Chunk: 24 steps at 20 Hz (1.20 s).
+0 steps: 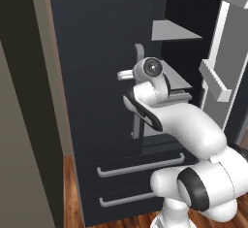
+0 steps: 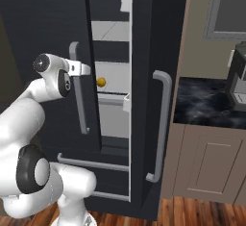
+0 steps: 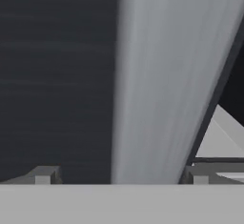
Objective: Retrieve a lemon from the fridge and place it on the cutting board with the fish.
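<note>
Kitchen setting: wood-plank floor [image 2: 202,210] along the lower edge, a dark stone counter [image 2: 202,107] on beige cabinets at right of the right base view, with part of a coffee machine [image 2: 239,78] at its right edge. The fridge [image 1: 97,76] fills the centre of both base views; its right-hand door stands partly open, exposing grey inner shelves [image 2: 113,30].

The gripper [image 3: 121,175] sits at the grey bar handle [image 3: 162,85] of the fridge's left door. In the hand view its fingers are spread wide, one tip at lower left [image 3: 43,174] and one at lower right, with the handle standing between them. Contact with the handle cannot be confirmed. Nothing is clamped.

The lemon [image 2: 101,81] is a small yellow-orange ball on a shelf inside the fridge, centre-left in the right base view, beyond the open gap. Two drawers with bar pulls [image 1: 140,166] occupy the lower fridge front.
</note>
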Motion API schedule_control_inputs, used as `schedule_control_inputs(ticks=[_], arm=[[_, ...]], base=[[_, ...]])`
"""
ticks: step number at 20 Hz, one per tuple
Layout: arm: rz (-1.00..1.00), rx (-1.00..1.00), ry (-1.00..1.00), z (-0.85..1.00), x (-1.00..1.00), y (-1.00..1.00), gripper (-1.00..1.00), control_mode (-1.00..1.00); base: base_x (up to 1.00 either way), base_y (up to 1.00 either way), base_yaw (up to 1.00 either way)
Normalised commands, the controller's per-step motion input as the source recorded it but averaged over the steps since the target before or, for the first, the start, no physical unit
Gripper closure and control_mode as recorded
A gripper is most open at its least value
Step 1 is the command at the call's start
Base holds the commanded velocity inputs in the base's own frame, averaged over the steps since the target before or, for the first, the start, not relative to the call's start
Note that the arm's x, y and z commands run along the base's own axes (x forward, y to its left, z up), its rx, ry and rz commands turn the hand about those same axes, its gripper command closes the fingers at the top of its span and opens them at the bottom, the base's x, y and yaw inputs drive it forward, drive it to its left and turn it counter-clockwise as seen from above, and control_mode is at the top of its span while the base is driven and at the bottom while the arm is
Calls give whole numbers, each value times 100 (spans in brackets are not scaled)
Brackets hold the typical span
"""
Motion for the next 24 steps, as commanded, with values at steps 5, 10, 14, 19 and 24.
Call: schedule_control_inputs(ticks=[5, 10, 14, 19, 24], arm=[[0, -1, 1, 2, 32, -3, -100, -100], [2, 0, 0, 0, 24, -3, 100, -100], [0, 0, 0, 0, -3, 0, 100, -100], [-9, 0, 0, 0, -10, 20, 100, -100], [-21, 0, 7, 2, -30, 67, 100, -100]], base=[[0, 0, 0], [0, 0, 0], [0, 0, 0], [0, 0, 0], [0, 0, 0]])
